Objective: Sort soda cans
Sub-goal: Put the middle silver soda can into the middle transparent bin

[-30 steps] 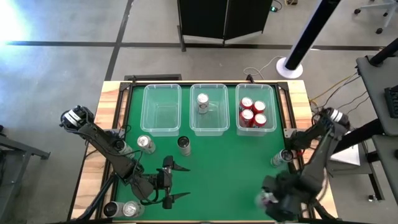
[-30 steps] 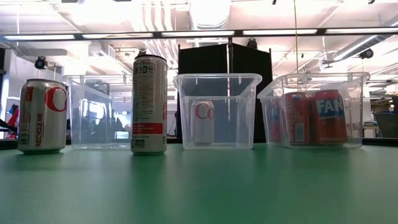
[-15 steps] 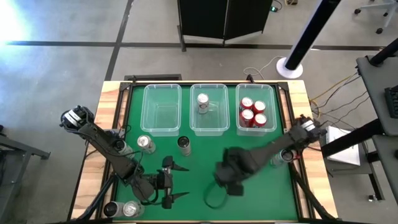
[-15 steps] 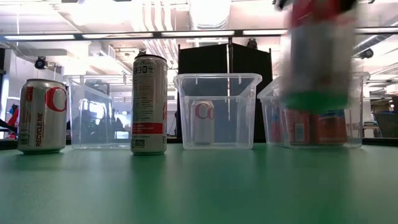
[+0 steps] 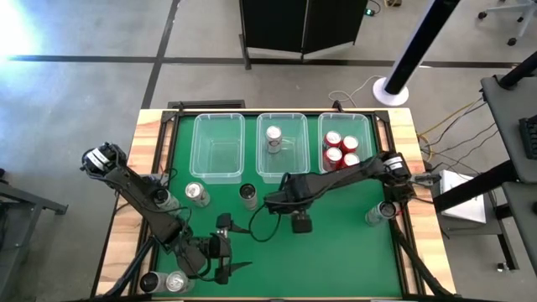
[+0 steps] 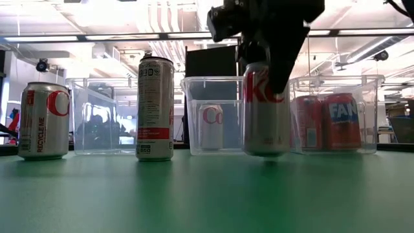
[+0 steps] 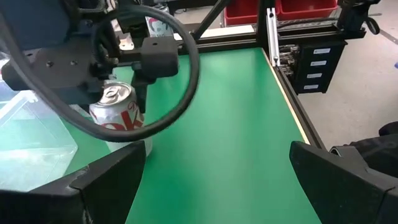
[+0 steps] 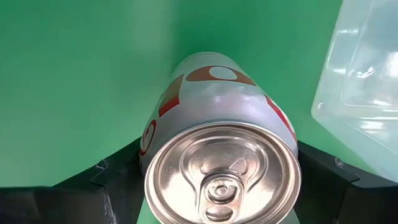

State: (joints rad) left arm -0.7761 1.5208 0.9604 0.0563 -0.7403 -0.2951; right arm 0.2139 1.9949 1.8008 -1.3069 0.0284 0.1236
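A silver soda can with red lettering (image 6: pixel 265 110) hangs upright over the middle of the green table, with my right gripper (image 5: pixel 283 201) shut on it; the gripper hides it in the high view. Three clear bins stand at the far edge. The left one (image 5: pixel 220 172) is empty, the middle one (image 5: pixel 282 172) holds one silver can (image 5: pixel 273 137), and the right one (image 5: pixel 367 151) holds red cans (image 5: pixel 340 151). A silver can (image 5: pixel 196 194) and a tall silver can (image 5: pixel 248 195) stand before the bins. My left gripper (image 5: pixel 245 246) waits open near the front left. My right gripper pinches the can's upper wall (image 8: pixel 151 149) between its two fingers (image 8: pixel 118 183), one on each side just below the silver top. The fingers come from above, pointing down. The can hangs upright, its bottom (image 6: pixel 265 153) just above the table.
Another can (image 5: pixel 379 212) stands near the right edge, and two more (image 5: pixel 164 282) stand at the front left corner beside my left arm. A cable loop (image 5: pixel 264 226) hangs from my right arm. Open green surface lies in front of the right bin.
My right gripper has swept fast from the table's near right corner toward the left and the far edge, carrying the silver can. It now hangs in front of the middle bin, low over the table.
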